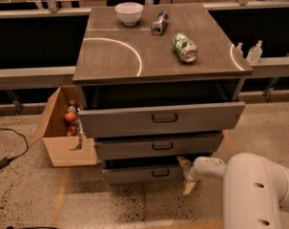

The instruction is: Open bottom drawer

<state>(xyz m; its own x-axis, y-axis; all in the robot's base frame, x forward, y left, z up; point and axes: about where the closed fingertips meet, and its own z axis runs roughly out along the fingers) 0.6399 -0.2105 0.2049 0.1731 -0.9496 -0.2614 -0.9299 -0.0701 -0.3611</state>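
The bottom drawer (134,174) is the slimmest of three grey-brown fronts, low under the cabinet, with a small dark bar handle (160,173) at its centre. It stands out a little, with a dark gap above it. My gripper (185,174) is at the drawer's right end, just right of the handle. Its cream fingers are spread apart, one up at the drawer's top edge (182,161) and one down near the floor (188,188). It holds nothing. My white arm (253,185) fills the lower right.
The wide top drawer (163,118) stands out further than the bottom one. On the cabinet top are a white bowl (129,12), a silver can (159,23) and a green can (184,46). A cardboard box (63,149) sits left of the drawers on the floor.
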